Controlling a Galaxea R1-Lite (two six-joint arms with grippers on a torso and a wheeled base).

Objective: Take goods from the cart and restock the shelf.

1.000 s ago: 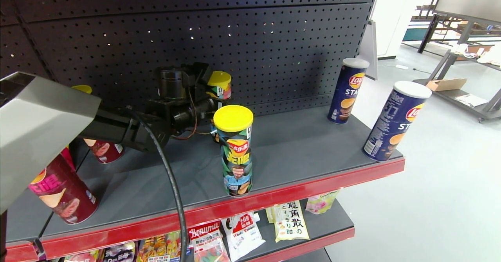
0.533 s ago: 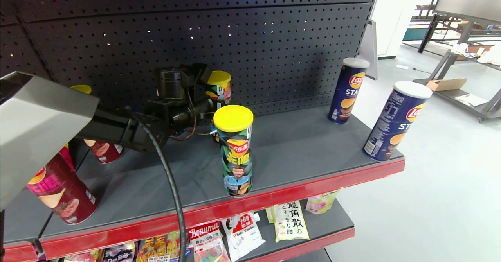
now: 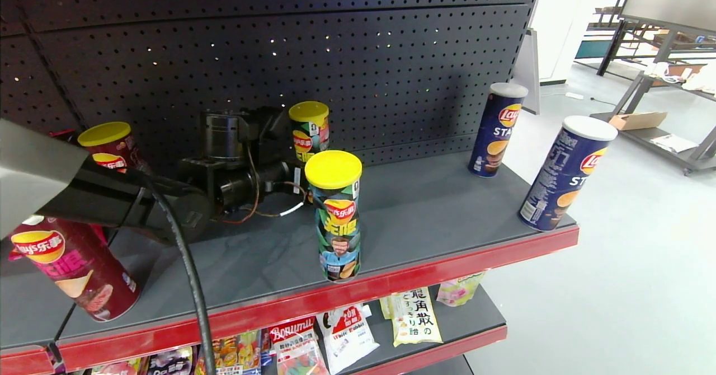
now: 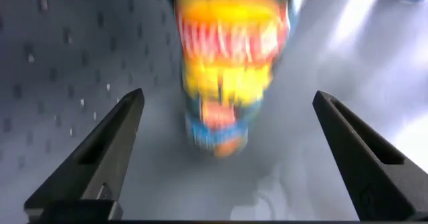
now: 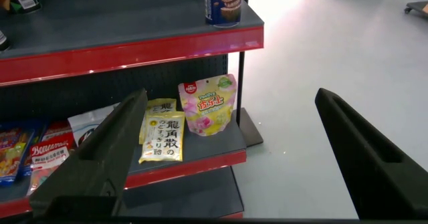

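A green chips can with a yellow lid (image 3: 309, 131) stands upright at the back of the grey shelf (image 3: 425, 218), against the pegboard. My left gripper (image 3: 282, 170) sits just left of it and low. In the left wrist view the gripper (image 4: 229, 97) is open, and the can (image 4: 231, 70) stands just beyond its spread fingertips, not held. A second can of the same kind (image 3: 335, 212) stands near the shelf's front edge. My right gripper (image 5: 232, 93) is open and holds nothing, out in front of the lower shelf.
Two blue cans (image 3: 497, 130) (image 3: 565, 173) stand at the shelf's right end. Two maroon cans (image 3: 72, 268) (image 3: 114, 145) stand at the left. Snack bags (image 3: 414, 316) (image 5: 210, 103) lie on the lower shelf. There is bare shelf between the green and blue cans.
My left arm has drawn back to the left, away from the back green can, which stays upright. The back maroon can, partly hidden behind the arm before, now shows its lid and upper part.
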